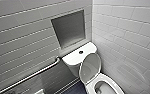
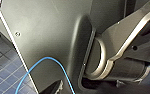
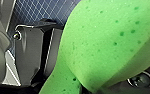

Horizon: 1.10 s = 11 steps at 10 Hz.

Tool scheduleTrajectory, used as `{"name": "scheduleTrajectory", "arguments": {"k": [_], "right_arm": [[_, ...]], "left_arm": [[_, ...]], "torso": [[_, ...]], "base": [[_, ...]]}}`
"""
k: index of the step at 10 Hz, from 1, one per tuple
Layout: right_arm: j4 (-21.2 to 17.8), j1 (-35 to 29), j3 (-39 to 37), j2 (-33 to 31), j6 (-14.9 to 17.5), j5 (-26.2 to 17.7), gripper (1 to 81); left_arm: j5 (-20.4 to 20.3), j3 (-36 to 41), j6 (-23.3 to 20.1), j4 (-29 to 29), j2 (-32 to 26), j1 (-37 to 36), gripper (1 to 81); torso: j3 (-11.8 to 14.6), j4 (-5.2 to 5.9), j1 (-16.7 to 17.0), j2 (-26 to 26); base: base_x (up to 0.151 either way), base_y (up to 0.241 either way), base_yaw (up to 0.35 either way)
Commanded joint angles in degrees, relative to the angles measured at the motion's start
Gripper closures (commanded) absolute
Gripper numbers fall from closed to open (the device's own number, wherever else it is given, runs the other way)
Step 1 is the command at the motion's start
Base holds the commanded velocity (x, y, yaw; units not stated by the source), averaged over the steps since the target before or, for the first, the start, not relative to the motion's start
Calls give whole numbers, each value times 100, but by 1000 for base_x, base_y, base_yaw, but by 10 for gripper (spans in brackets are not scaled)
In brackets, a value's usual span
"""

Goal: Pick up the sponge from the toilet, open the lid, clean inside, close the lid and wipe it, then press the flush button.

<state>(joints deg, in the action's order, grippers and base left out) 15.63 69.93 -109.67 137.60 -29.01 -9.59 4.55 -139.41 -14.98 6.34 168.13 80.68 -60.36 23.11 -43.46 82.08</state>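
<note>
When starting at the left, see a grey tiled wall (image 1: 18,42) with a long grab bar (image 1: 33,73) slanting down it. Next, a square nook (image 1: 68,28) set into that wall. Below the nook, the white toilet (image 1: 74,60), tucked into the corner. On top of its tank (image 1: 71,58), a small dark flush button (image 1: 81,52), right in the middle. Then the lid (image 1: 90,68), grey and dull inside with a pale rim, standing up against the tank. Below it the open bowl (image 1: 113,87), with a dark hole low inside. Further right, a white tiled wall (image 1: 126,32), close beside the toilet. Only a thin strip of dark blue floor (image 1: 74,89) between the bar and the bowl.

From the left wrist, a dark robot body (image 2: 48,37), a blue cable (image 2: 63,70) looping over it, and blue floor tiles. For the left gripper (image 2: 54,88), cannot tell if wide or narrow.

From the right wrist, the sponge (image 3: 106,42) up close: bright green, full of tiny holes, with a wavy edge. Gripped in the right gripper (image 3: 96,86), up above the blue floor tiles.
</note>
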Motion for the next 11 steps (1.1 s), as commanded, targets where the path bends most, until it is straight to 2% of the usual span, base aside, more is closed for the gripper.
{"name": "scheduleTrajectory", "arguments": {"k": [1,4,5,6,7,9,11], "right_arm": [[-77,26,79,-273,-8,61,811],[-77,299,-106,-283,1,441,811],[-52,403,-124,-283,1,528,811],[-34,492,-124,-291,10,641,811],[-25,589,-133,-291,19,730,811],[-16,834,-212,-274,54,915,811],[-7,1194,-606,-81,80,1415,811]], "left_arm": [[556,914,-22,280,-525,-564,10],[1030,1425,-22,893,-763,-1365,10],[1118,1425,-22,1278,-824,-1715,10],[1222,1425,-22,1629,-911,-2084,10],[1424,1434,-22,1878,-982,-2480,10],[1672,1434,-22,2205,-1053,-3016,10],[1699,1434,-22,2625,-1097,-3421,10]], "torso": [[271,-503,0,0],[532,-1098,2,0],[337,-767,2,0],[378,-949,6,2],[400,-1056,6,2],[411,-1086,6,2],[411,-1086,6,2]], "base": [[0,0,0],[0,0,0],[0,0,0],[0,0,0],[0,0,0],[0,0,0],[0,0,0]]}}
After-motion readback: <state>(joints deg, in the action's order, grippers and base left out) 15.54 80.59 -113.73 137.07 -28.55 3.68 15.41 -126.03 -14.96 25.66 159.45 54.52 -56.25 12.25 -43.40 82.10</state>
